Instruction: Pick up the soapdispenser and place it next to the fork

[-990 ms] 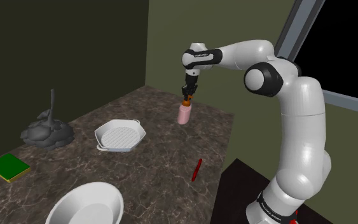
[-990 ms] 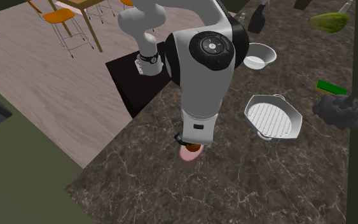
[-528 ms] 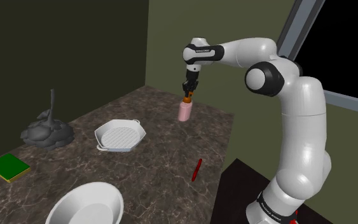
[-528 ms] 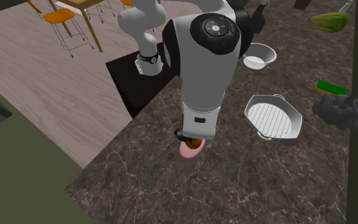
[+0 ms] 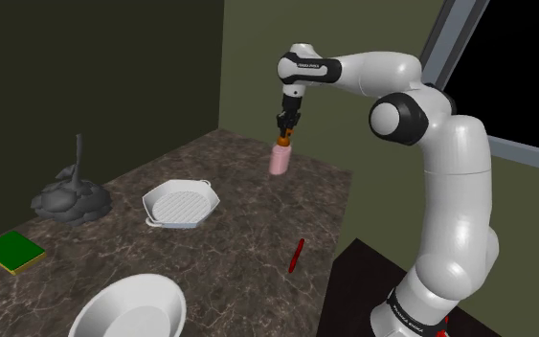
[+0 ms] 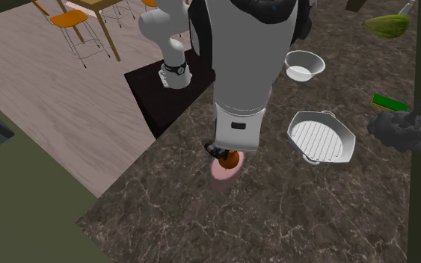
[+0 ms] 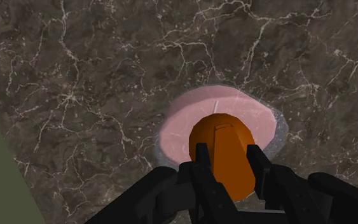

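The soap dispenser (image 5: 280, 160) is a pink bottle with an orange pump top. It hangs in the air above the far end of the dark marble counter (image 5: 248, 230). My gripper (image 5: 282, 140) is shut on the orange top (image 7: 222, 153), both black fingers clasping it from either side. From above, the pink body (image 6: 224, 172) pokes out beneath the hand. A slim red utensil (image 5: 297, 255), taken as the fork, lies on the counter near its edge, closer to the stand than the bottle is.
A white ridged pan (image 5: 180, 204) rests mid-counter and a white bowl (image 5: 128, 310) nearer the camera. A grey lumpy object with a spike (image 5: 72, 196) and a green pad (image 5: 12, 251) lie at the shoulder view's left. A wall corner rises behind the bottle.
The gripper has risen with the soap dispenser in it, lifting the bottle higher above the counter. Nothing else has moved.
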Available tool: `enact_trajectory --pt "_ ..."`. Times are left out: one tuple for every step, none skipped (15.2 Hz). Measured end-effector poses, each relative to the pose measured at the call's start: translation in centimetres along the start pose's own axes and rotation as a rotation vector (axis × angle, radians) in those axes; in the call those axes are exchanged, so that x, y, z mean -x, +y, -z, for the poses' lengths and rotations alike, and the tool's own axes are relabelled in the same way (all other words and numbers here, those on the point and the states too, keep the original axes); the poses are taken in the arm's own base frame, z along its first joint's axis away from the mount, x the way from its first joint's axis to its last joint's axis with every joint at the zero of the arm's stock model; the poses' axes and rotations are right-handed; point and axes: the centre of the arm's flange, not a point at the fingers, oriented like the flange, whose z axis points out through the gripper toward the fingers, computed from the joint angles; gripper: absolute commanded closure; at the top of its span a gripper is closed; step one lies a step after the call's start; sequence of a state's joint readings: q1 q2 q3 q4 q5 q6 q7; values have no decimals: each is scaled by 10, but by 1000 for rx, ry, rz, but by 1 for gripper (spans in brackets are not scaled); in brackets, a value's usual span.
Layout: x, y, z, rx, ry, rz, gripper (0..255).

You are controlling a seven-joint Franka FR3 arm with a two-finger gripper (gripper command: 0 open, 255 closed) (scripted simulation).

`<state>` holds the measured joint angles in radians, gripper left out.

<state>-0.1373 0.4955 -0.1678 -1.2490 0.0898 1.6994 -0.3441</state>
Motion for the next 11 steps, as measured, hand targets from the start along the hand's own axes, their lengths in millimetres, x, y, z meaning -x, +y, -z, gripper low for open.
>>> enact_trajectory --pt "0 0 5 0 0 0 255" --pt "0 0 11 0 0 0 255" --pt "0 0 17 0 0 0 255" --pt "0 0 22 0 0 0 255" --pt "0 0 25 0 0 0 255" --pt "4 -4 29 0 0 0 255" --pt "11 -12 34 0 -1 0 255" --pt "14 -20 37 0 0 0 255" --pt "19 -31 43 0 -1 0 255" --pt "25 -41 47 0 0 0 255" --pt "33 -53 48 0 0 0 255"
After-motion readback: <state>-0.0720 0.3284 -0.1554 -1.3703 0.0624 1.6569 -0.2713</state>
